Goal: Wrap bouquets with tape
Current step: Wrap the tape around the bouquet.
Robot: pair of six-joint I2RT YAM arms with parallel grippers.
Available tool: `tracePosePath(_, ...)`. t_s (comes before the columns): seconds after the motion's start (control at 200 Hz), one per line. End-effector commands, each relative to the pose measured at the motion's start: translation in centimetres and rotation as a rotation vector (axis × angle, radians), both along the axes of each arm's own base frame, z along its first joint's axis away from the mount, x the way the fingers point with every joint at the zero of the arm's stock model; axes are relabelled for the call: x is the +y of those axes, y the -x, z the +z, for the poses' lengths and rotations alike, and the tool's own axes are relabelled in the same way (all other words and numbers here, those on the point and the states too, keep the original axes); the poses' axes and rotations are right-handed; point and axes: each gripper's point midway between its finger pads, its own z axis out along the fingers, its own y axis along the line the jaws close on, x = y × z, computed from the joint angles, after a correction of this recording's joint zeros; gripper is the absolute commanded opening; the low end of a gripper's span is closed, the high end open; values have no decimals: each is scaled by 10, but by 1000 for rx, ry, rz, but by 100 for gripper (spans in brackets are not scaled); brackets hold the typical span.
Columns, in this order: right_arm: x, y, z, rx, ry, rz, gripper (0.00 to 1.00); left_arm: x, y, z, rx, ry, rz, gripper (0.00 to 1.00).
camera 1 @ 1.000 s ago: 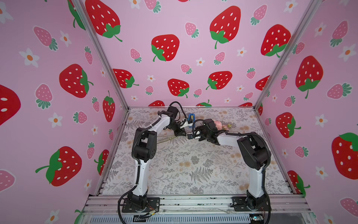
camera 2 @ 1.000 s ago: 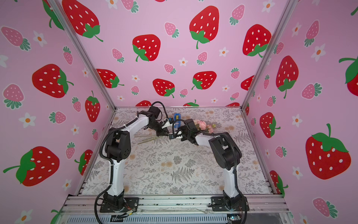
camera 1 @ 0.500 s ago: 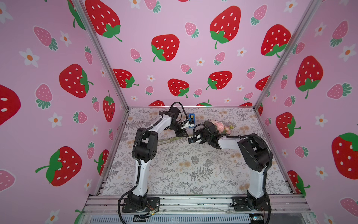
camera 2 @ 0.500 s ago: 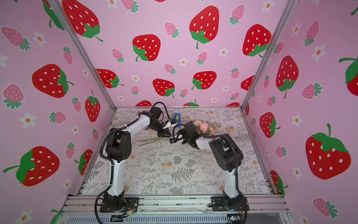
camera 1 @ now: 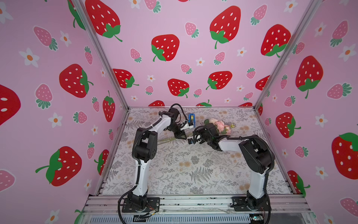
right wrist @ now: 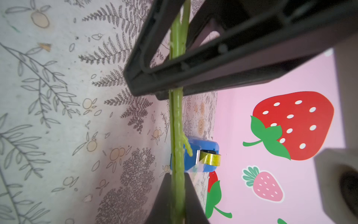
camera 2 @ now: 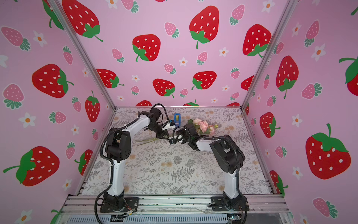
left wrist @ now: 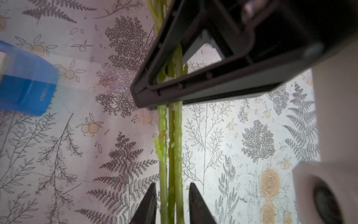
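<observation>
Item: bouquet (camera 1: 219, 125), far centre of counter (camera 1: 193, 174), blooms (camera 2: 203, 125) right, stems (left wrist: 170, 145) left. Judged light, with thin, bendy, bruisable stems; hold mid-stem, never blooms. My right claw (right wrist: 177, 175) is clenched on the stems. My left claw (left wrist: 172, 187) is released, straddling them. Tape dispenser (camera 2: 177, 119) stands just beyond.

tape dispenser (camera 2: 177, 118) close behind the stems (left wrist: 170, 139), open table (camera 1: 193, 174) in front

Enclosure: pink strawberry-print walls (camera 1: 174, 29) fill the upper frame and both sides in both top views. Aluminium corner posts (camera 1: 100, 54) run diagonally down to the back corners. Grey fern-and-flower print table cover (camera 1: 184, 170) sits lower centre. Slotted aluminium rail (camera 1: 193, 201) spans the bottom edge, with a vented grille (camera 1: 174, 220) below it.
</observation>
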Motion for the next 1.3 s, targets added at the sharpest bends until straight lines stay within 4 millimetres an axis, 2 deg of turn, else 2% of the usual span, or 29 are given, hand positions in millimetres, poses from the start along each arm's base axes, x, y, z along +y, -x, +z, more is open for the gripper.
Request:
tracePosePath(0.0, 11, 14, 20, -43, -16, 77, 0, 2, 9, 6, 35, 12, -25, 31)
tracePosePath(0.085, 11, 18, 21, -43, -14, 87, 0, 5, 6, 0, 29, -15, -21, 26)
tracePosePath(0.21, 9, 26, 20, -5, -33, 95, 0, 2, 4, 1, 34, -9, -32, 0)
tracePosePath(0.305, 8, 32, 22, 33, -63, 86, 1, -3, 6, 9, 51, 24, -36, 0)
tracePosePath(0.45, 1, 45, 26, 125, -89, 66, 41, -3, -2, 14, 24, 14, -26, 0)
tracePosePath(0.5, -4, 54, 32, 160, -110, 62, 49, -1, -4, 13, -1, -10, -25, 0)
tracePosePath(0.61, -19, 76, 35, 241, -91, 58, 51, 2, -11, 9, -88, -63, -20, 0)
tracePosePath(0.73, -36, 89, 52, 309, -115, 18, 51, 2, -20, 11, -195, -87, -1, 0)
tracePosePath(0.881, -49, 81, 80, 359, -186, -42, 50, 1, -25, 12, -332, -147, -44, 0)
tracePosePath(0.976, -54, 62, 101, 350, -237, -96, 47, 0, -32, 17, -423, -151, -38, 0)
tracePosePath(1.081, -60, 41, 119, 421, -312, -141, 44, -2, -38, 25, -526, -160, -49, 0)
tracePosePath(1.191, -60, 29, 122, 512, -303, -148, 42, -6, -39, 27, -633, -188, -102, 0)
tracePosePath(1.296, -58, 17, 116, 619, -291, -170, 39, -7, -42, 29, -734, -212, -128, 0)
